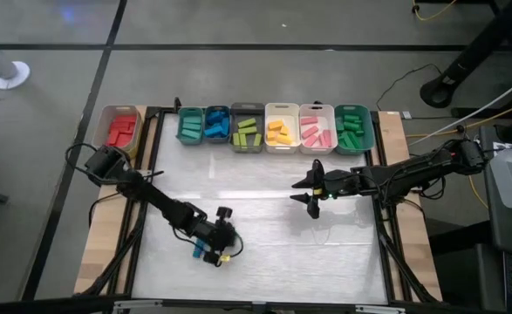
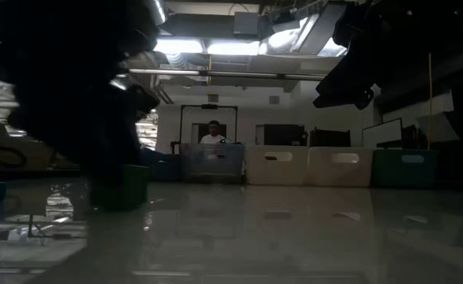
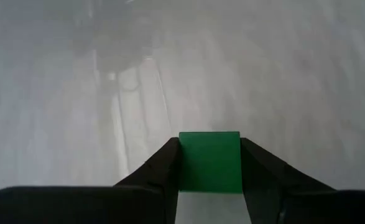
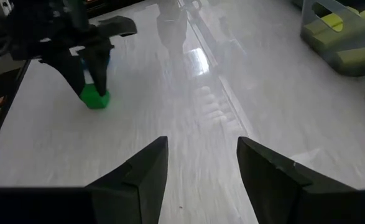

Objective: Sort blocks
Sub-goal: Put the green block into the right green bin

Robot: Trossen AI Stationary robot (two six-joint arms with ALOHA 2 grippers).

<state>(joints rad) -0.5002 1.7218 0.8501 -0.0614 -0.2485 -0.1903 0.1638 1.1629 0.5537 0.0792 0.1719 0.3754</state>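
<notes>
A green block (image 3: 209,163) hangs over the white table (image 1: 264,244) near its front left, its underside off the surface; it also shows in the right wrist view (image 4: 96,98) and the low view (image 2: 125,188). My left gripper (image 3: 209,142) is shut on it (image 1: 214,249). My right gripper (image 4: 201,162) hangs open above the table's right middle (image 1: 312,187), nothing between its fingers. Other blocks lie sorted by colour in the row of bins at the far edge. My left gripper pinches the green block between its two fingers, one finger (image 3: 166,158) on each of two opposite sides (image 3: 185,163). The fingers slant down from the table's far left. The block's underside (image 4: 97,104) is off the table.
Along the far edge stand bins: red blocks (image 1: 122,129), a teal bin (image 1: 191,125), blue blocks (image 1: 216,123), lime (image 1: 246,129), yellow (image 1: 281,129), pink (image 1: 317,129), dark green (image 1: 352,129). A person (image 2: 212,134) shows in the room beyond the table.
</notes>
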